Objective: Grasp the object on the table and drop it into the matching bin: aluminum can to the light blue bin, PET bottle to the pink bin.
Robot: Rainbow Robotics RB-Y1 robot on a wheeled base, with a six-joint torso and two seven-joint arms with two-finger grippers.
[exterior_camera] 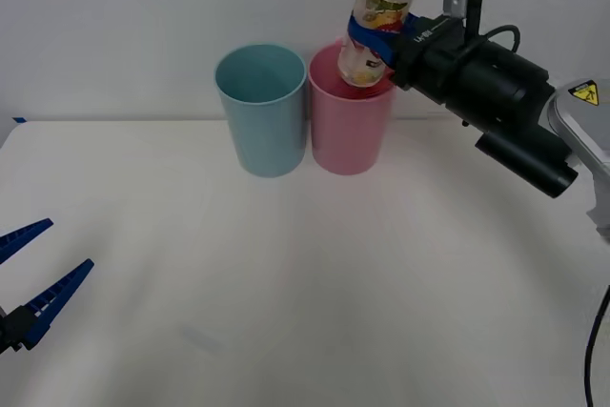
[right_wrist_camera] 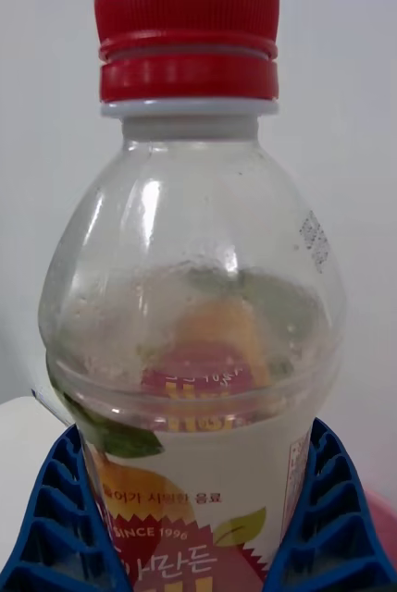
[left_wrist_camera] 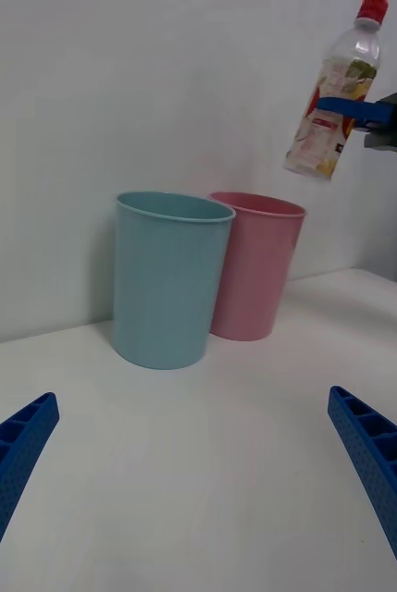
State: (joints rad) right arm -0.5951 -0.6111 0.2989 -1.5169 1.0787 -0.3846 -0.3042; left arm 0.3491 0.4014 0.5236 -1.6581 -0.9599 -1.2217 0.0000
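One PET bottle (exterior_camera: 379, 18), clear with a red cap and an orange-and-white label, is held in the air by the right gripper (exterior_camera: 376, 33), whose blue ribbed fingers (right_wrist_camera: 332, 518) are closed against the two sides of the labelled lower body. The bottle is tilted slightly, cap uppermost, and is seen in the front view over the far rim of the pink bin (exterior_camera: 350, 131); from the left wrist view it is shown well above the bin's mouth, with open air between its base and the rim. Two bins are counted on the table (exterior_camera: 305, 312): the pink bin and one light blue bin (exterior_camera: 262, 116), set side by side near the far edge, upright, just touching or nearly so, with the light blue one on the robot's left. Two grippers are counted as well. The left gripper (exterior_camera: 29, 283) is held well above the table near its left edge, well apart from the bins, its two blue fingers spread wide with nothing between them.
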